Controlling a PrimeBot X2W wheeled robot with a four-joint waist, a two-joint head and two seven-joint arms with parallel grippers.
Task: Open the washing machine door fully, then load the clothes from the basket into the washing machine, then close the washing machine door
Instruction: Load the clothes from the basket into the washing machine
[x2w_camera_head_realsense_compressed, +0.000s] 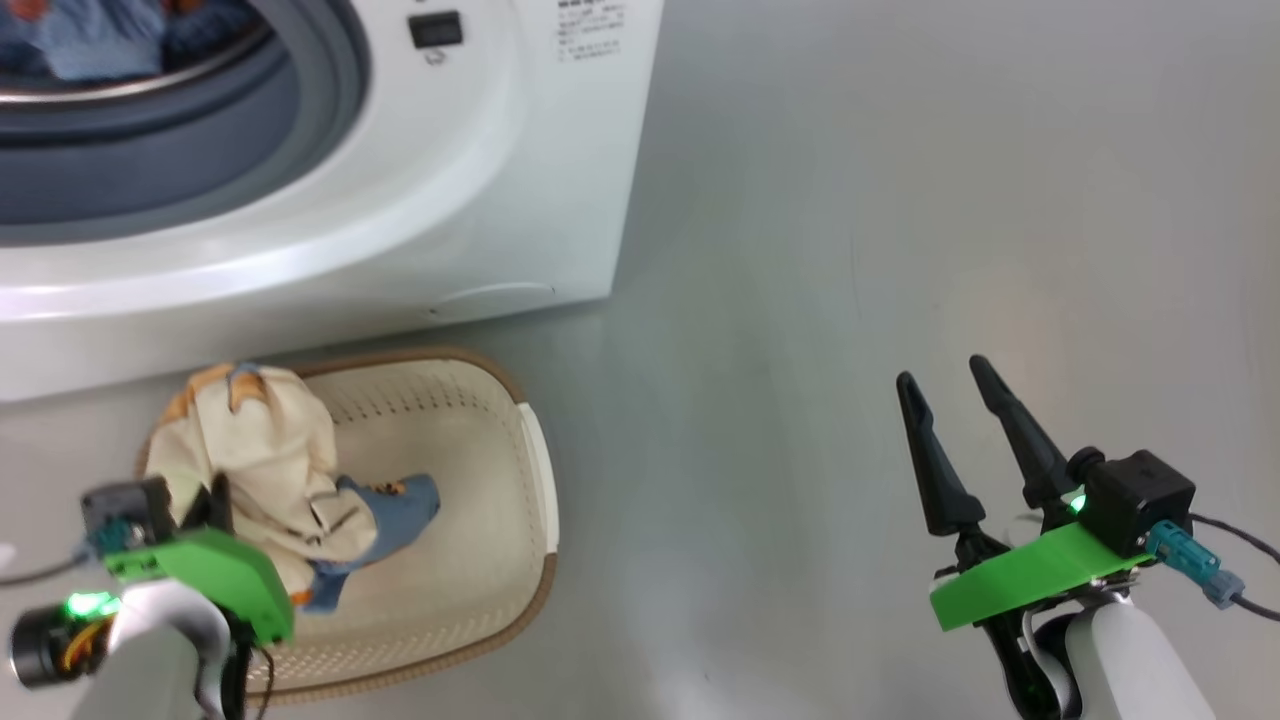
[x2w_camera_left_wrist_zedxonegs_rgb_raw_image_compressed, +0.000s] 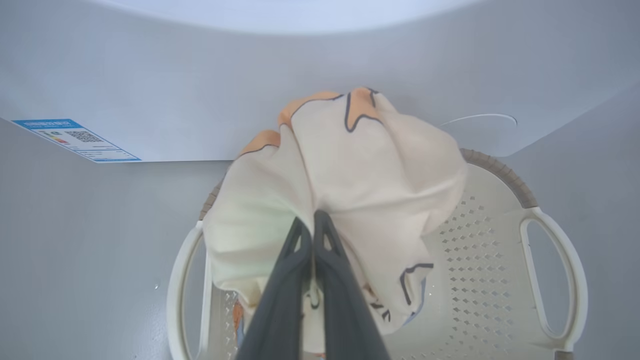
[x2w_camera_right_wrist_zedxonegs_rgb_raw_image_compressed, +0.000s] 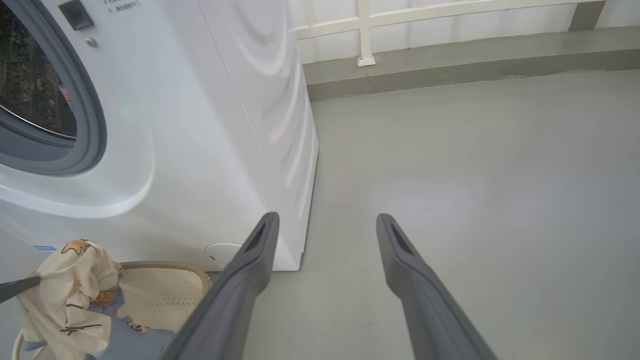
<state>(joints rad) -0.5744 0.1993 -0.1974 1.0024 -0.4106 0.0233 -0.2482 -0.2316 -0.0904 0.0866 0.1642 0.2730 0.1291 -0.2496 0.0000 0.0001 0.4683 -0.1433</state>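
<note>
The washing machine (x2w_camera_head_realsense_compressed: 480, 200) stands at the upper left of the head view. Its round opening is uncovered, ringed by a grey gasket (x2w_camera_head_realsense_compressed: 330, 90), and some blue cloth (x2w_camera_head_realsense_compressed: 90, 40) lies inside the drum. The machine's right front corner drops straight to the floor (x2w_camera_head_realsense_compressed: 900, 200), which runs bare and grey across the whole right half. In the right wrist view the floor reaches back to a low kerb and a pale rail (x2w_camera_right_wrist_zedxonegs_rgb_raw_image_compressed: 365, 30).

The basket (x2w_camera_head_realsense_compressed: 450, 470) sits on the floor just in front of the machine's base, below the opening, its far rim close to the white panel. Whether the two touch cannot be told. A small blue label (x2w_camera_left_wrist_zedxonegs_rgb_raw_image_compressed: 75, 140) is stuck low on that panel, left of the basket in the left wrist view.

The left gripper (x2w_camera_left_wrist_zedxonegs_rgb_raw_image_compressed: 312, 222) is over the near left part of the basket, its two dark fingers pressed together on a fold of the cream garment (x2w_camera_head_realsense_compressed: 260, 450). The cloth is bunched up above the rim, its orange and black print at the top. The blue garment (x2w_camera_head_realsense_compressed: 400, 510) trails from beneath it onto the basket's bottom. The right half of the basket is bare.

The right gripper (x2w_camera_head_realsense_compressed: 942, 372) hangs over bare floor well to the right of the basket and machine, fingers spread apart and holding nothing, pointing away from the robot and leaning slightly left.
</note>
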